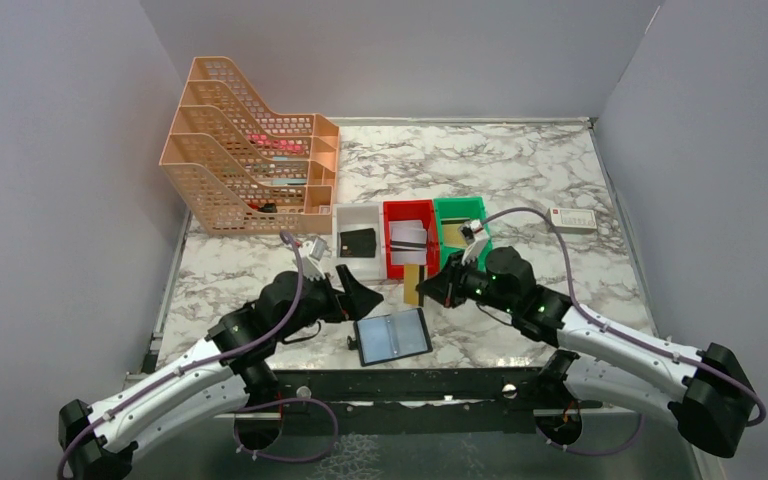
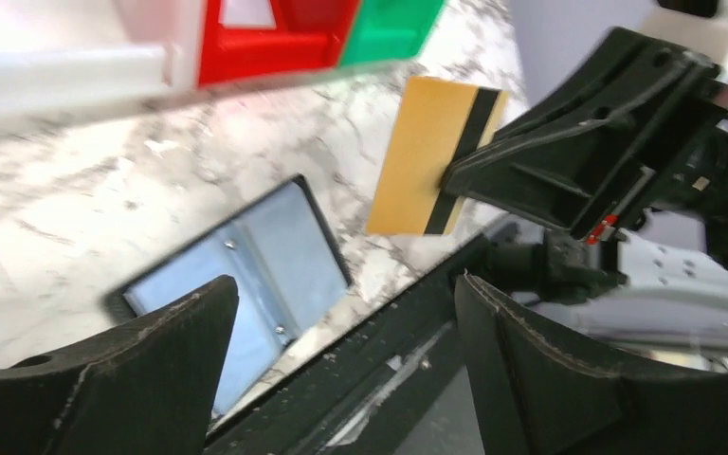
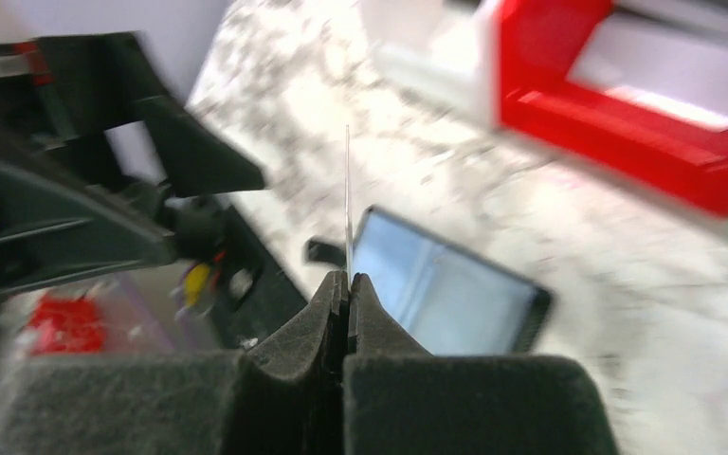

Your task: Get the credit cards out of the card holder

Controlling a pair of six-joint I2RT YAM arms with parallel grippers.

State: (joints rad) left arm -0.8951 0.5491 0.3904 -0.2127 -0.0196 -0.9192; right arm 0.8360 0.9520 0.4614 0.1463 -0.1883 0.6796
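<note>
The card holder [image 1: 393,337] lies open on the marble table near the front edge, its shiny blue-grey inner face up; it also shows in the left wrist view [image 2: 246,275] and the right wrist view [image 3: 445,294]. My right gripper [image 1: 433,289] is shut on a tan-gold credit card [image 1: 413,285] with a black stripe and holds it above the table, behind the holder. The card shows in the left wrist view [image 2: 427,156] and edge-on in the right wrist view [image 3: 347,199]. My left gripper [image 1: 363,295] is open and empty, just left of the card and above the holder's far left corner.
White [image 1: 341,222], red [image 1: 387,262] and green [image 1: 446,206] bins stand in a row behind the grippers. An orange file rack [image 1: 245,150] stands at the back left. A white box with a red mark [image 1: 573,219] lies at the right. The table's dark front rail [image 1: 410,385] runs below the holder.
</note>
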